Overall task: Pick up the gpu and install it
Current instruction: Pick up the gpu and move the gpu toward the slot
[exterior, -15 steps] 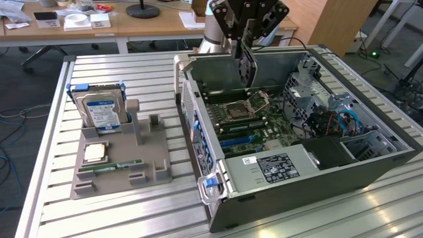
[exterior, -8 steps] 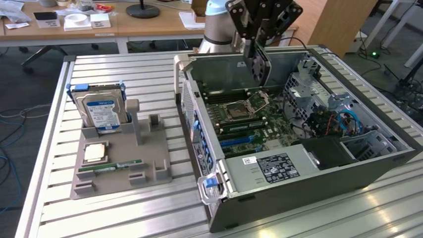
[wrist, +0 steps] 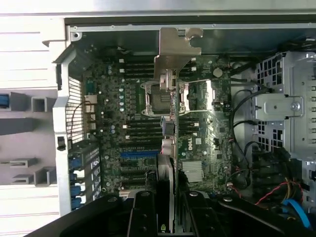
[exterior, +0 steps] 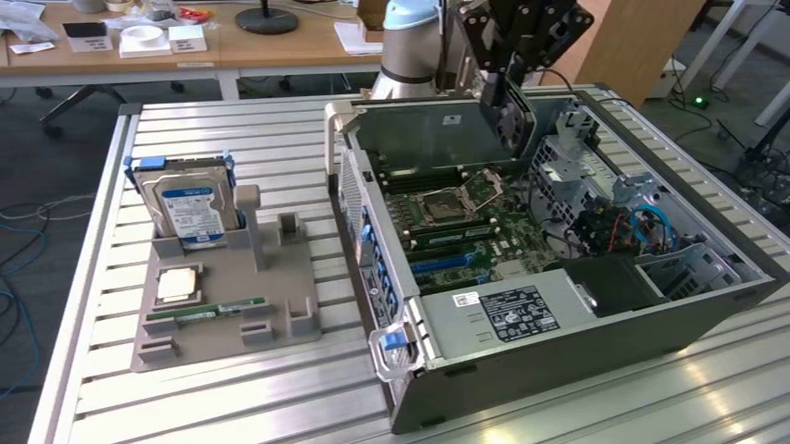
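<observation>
Black two-fingered claw (exterior: 508, 85) on the robot arm is clenched on the gpu (exterior: 510, 120), a thin flat dark expansion card with a silver metal bracket at one end. The card hangs on edge from the claw over the far end of the open grey metal computer case (exterior: 691, 305), just beside the case's far wall. Its lower edge looks clear of the green motherboard (exterior: 475, 236), so it is not seated in a slot.

In the wrist view the claw (wrist: 168, 207) has a black finger (wrist: 143, 217) on either side of the gpu (wrist: 166, 168). The card is seen edge-on, running away over the motherboard (wrist: 118, 123), bracket end farthest from the claw. It overlaps the square silver processor socket (wrist: 150, 98). A blue expansion slot (wrist: 140, 154) lies to one side of the card, apart from it. A square finned silver heatsink (wrist: 191, 170) is on the other side.

The case lies on its side on the slatted aluminium bench (exterior: 222, 398), open face up. Inside it, the exterior view shows:
- the processor socket (exterior: 463, 199)
- a grey power supply box with a black-and-white label (exterior: 512, 313)
- blue cables (exterior: 650, 222) toward the exterior view's right
- a blue latch handle (exterior: 392, 340) at the near corner

A grey plastic holder tray (exterior: 277, 305) sits on the bench at the exterior view's left of the case, well apart from the claw. It holds:
- a silver hard drive with a blue label (exterior: 188, 211), upright at the far end
- a square silver processor chip (exterior: 179, 282), flat
- a narrow green RAM stick (exterior: 203, 314), just nearer than the chip
</observation>
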